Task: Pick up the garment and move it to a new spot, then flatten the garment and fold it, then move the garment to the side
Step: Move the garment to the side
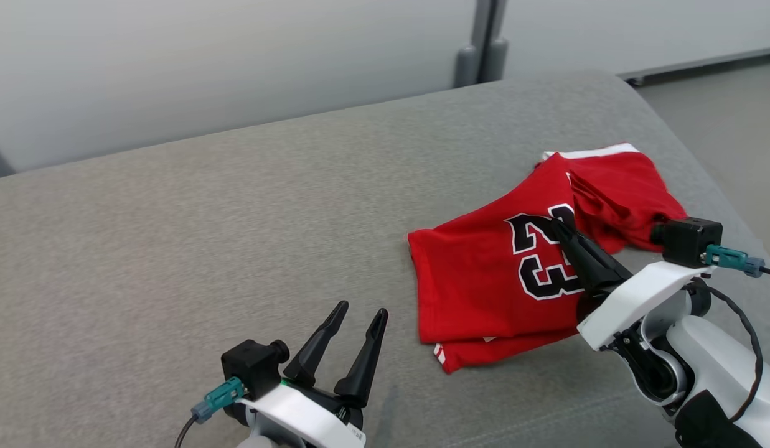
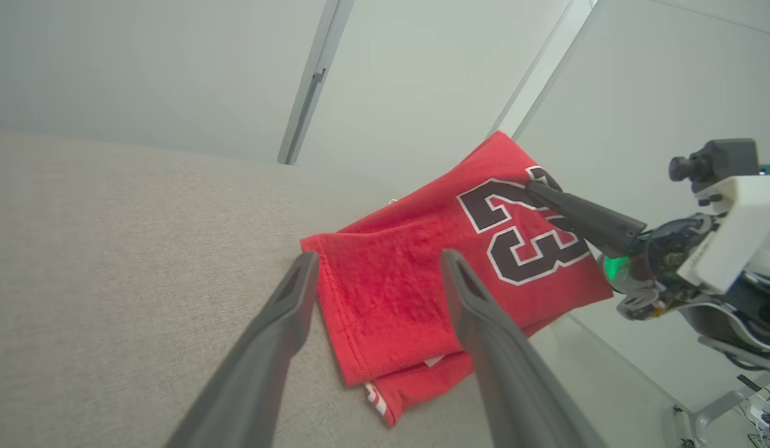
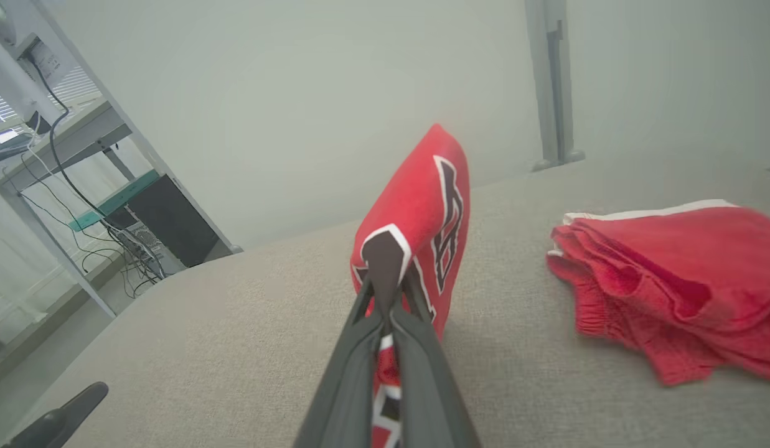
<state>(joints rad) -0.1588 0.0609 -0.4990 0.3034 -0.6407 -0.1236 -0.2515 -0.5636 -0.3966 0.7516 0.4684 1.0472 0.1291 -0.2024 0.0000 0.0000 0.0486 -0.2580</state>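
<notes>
Worryingly, only the right end effector [image 1: 554, 226] was clamped on the garment [image 1: 478, 280] at centre right, the left end effector [image 1: 361, 309] spread idle, so its layers could slide apart.

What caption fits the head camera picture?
Right hand pinches the red garment on the grey surface; left hand open nearby.

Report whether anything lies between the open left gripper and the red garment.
Nothing visible does. Bare grey surface lies between the left gripper and the near edge of the red garment. The right gripper is shut on the garment at the number, on its right part, outside that path.
</notes>
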